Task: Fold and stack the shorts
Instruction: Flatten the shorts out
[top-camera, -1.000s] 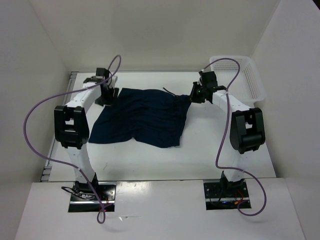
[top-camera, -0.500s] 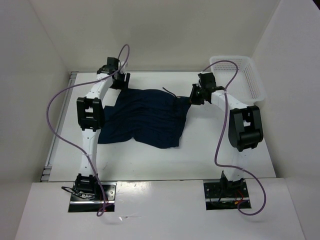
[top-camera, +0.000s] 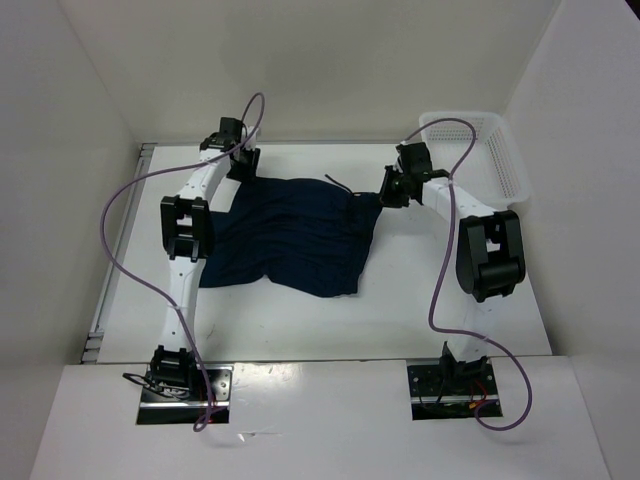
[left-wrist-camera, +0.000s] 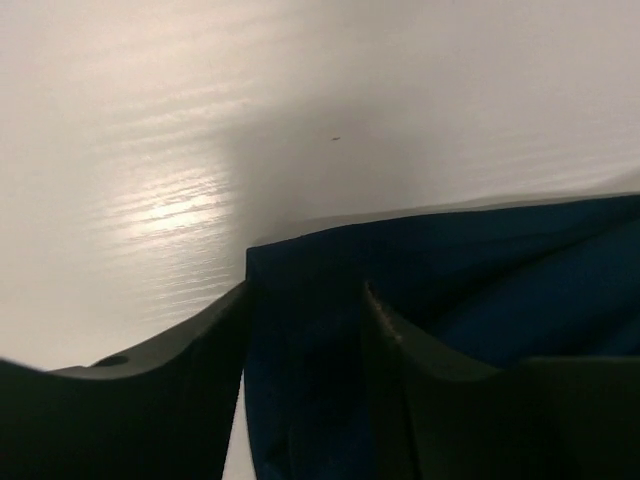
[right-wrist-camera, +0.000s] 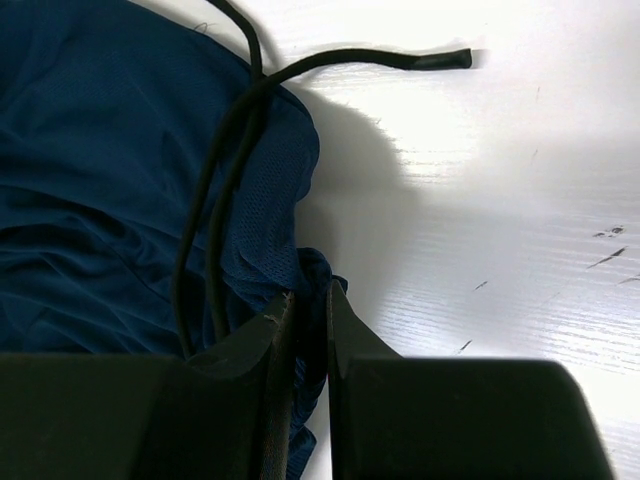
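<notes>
The dark navy shorts (top-camera: 290, 235) lie spread and wrinkled in the middle of the white table, two legs toward the left. My left gripper (top-camera: 240, 165) is at their far left corner. In the left wrist view its jaws (left-wrist-camera: 305, 290) stand apart, astride that corner of cloth (left-wrist-camera: 480, 260). My right gripper (top-camera: 392, 190) is at the far right corner. Its fingers (right-wrist-camera: 310, 290) are shut on a bunched edge of the blue fabric (right-wrist-camera: 100, 150), next to the black drawstring (right-wrist-camera: 240, 130), which trails onto the table.
A white mesh basket (top-camera: 505, 150) stands at the back right corner, just beyond the right arm. White walls enclose the table on the left, back and right. Purple cables loop over both arms.
My left arm has swung from the shorts' left edge to their far left corner, and its jaws have narrowed around the cloth. The right arm and its grip have not moved.
</notes>
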